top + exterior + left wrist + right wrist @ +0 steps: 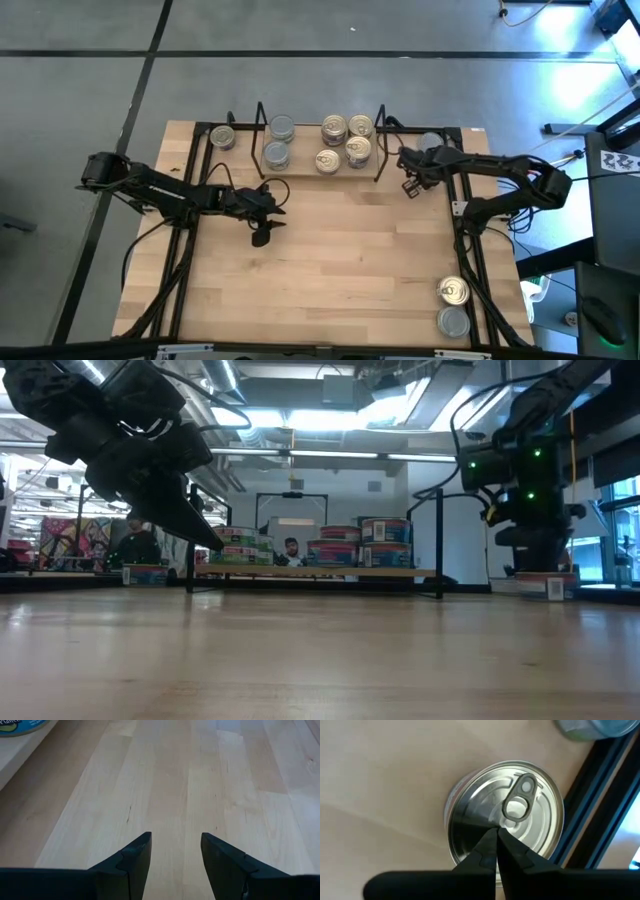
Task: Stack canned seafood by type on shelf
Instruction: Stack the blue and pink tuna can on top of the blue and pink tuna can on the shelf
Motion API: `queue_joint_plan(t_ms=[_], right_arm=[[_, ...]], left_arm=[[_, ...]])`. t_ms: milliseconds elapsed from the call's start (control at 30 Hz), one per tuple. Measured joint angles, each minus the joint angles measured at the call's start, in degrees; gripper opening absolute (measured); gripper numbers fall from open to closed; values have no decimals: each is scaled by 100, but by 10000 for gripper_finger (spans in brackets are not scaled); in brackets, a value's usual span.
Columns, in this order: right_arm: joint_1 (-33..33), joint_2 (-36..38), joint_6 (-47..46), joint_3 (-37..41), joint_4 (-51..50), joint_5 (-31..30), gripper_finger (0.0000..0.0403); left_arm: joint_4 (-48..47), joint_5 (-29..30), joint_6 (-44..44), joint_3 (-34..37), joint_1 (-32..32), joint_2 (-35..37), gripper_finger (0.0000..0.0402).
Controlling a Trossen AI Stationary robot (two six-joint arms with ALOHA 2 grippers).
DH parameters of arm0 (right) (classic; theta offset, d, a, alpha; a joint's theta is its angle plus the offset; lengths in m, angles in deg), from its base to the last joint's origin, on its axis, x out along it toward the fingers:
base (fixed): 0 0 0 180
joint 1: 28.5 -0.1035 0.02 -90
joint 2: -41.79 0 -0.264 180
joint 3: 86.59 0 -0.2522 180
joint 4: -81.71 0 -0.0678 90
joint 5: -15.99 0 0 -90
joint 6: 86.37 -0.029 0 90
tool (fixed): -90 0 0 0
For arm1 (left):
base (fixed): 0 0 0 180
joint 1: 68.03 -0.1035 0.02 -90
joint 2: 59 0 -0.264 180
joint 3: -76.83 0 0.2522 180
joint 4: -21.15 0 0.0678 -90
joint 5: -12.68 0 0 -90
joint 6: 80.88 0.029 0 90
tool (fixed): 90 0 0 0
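Canned seafood job, right claw (496, 832) first: is pinched shut and empty on a pull-tab tin (505, 810) standing beside a black frame rail (592, 795), probably sliding it across the worktop with its shut tips. Left claw (175, 845): stands parted with nothing between the fingers, low over bare worktop (200, 770), seemingly out of the way and idle. Farther out, on the shelf (305, 145): holds grey-topped tins (276, 154) at the left and gold-topped tins (357, 150) grouped at the right, kinds apart, with two more tins (454, 291) by the worktop's right edge, well apart from the shelf.
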Motion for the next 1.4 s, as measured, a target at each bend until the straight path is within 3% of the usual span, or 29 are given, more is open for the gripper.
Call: queue_joint_plan(t_ms=[333,667,1033,1233,1400], right_arm=[[-1003,-4,-758,4,-221,175,12],[-2346,3,-1359,-2,100,755,12],[-3754,-156,-1114,15,2337,1014,12],[-4188,-890,-690,-7,3739,834,12],[-4468,-1436,-221,6,5217,734,12]], left_arm=[[0,2,-2,0,0,0,170],[0,2,20,0,13,0,170],[298,4,-265,0,4,0,170],[719,9,-286,0,90,-78,170],[1489,11,-182,-4,287,-601,170]])
